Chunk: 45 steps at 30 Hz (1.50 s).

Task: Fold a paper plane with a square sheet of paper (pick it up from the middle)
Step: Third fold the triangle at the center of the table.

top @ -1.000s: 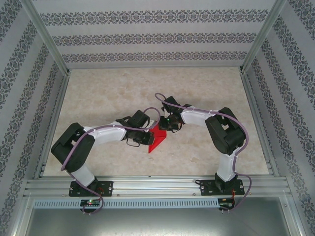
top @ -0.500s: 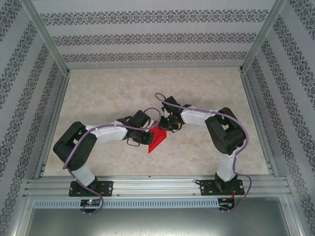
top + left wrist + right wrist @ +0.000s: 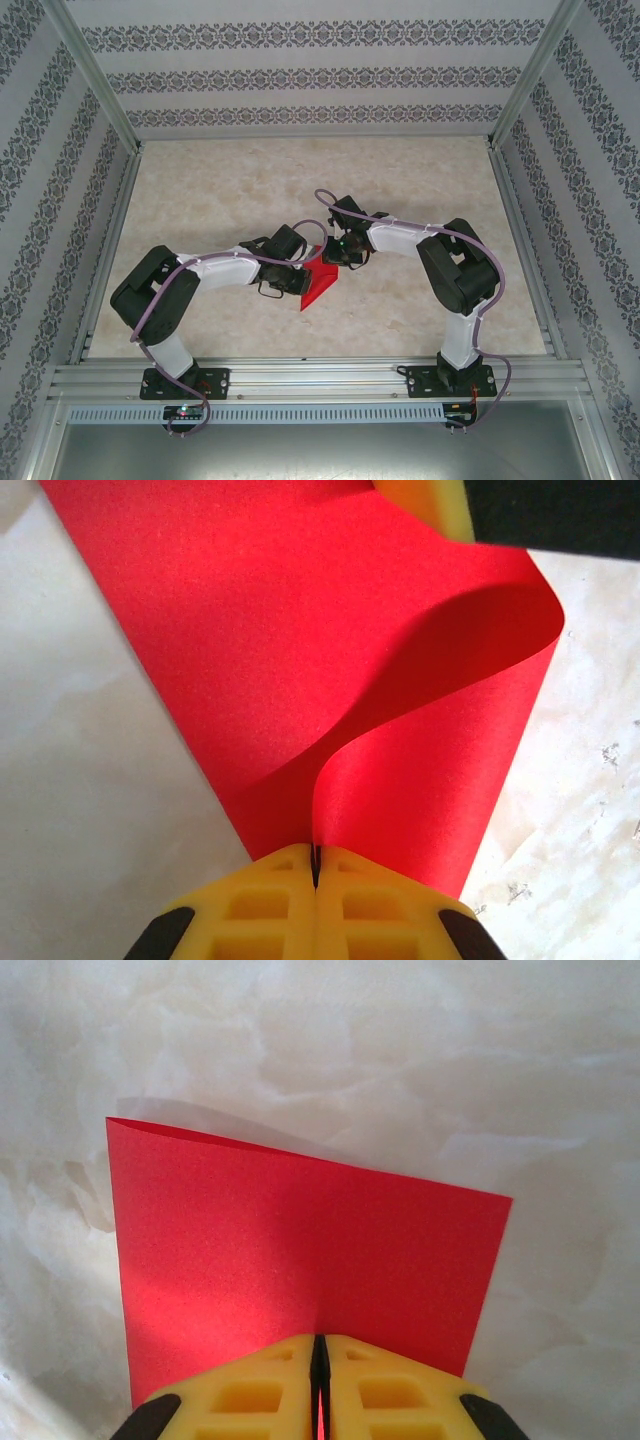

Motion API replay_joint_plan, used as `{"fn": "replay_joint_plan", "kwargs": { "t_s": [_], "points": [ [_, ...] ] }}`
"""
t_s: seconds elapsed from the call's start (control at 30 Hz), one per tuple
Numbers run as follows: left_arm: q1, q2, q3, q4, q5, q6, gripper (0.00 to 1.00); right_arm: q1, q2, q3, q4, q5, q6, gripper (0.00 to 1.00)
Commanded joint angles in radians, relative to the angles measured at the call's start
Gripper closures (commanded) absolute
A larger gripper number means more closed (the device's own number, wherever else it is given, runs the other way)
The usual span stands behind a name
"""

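**Both claws on the sheet, mid-fold.** The left claw is closed, its yellow pads pressed together on the near edge of the thin bright red sheet of paper. From this claw the sheet runs forward and to the right. One part lies low over the pale marbled desk, while the gripped flap rises in a loose S-curve towards a yellow pad of the other arm. Seen from above, the sheet sits directly between the two claws, with its pointed end aimed at the near edge of the desk. The right claw is likewise closed on the opposite margin, and the paper extends away from it to a straight far edge. Neither arm is nearer, since each is touching the sheet. The coming move likely depends on bringing the raised flap across without slack buckling. The patterned walls stand well apart.
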Motion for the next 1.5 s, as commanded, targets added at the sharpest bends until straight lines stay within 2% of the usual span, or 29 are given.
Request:
{"fn": "replay_joint_plan", "kwargs": {
  "t_s": [0.0, 0.47, 1.17, 1.47],
  "points": [
    [0.01, -0.005, 0.015, -0.021, -0.024, 0.009, 0.97, 0.011, 0.0, -0.008, -0.042, 0.044, -0.004, 0.87],
    [0.01, -0.066, -0.021, 0.02, -0.03, 0.006, 0.97, 0.011, 0.0, -0.01, -0.047, 0.05, -0.005, 0.87],
    [0.01, 0.0, -0.016, 0.005, -0.059, -0.012, 0.97, 0.011, 0.001, -0.009, -0.046, 0.049, -0.002, 0.87],
    [0.01, -0.005, -0.032, 0.03, -0.039, -0.021, 0.97, 0.012, 0.0, -0.009, -0.047, 0.05, -0.002, 0.87]
  ]
}}
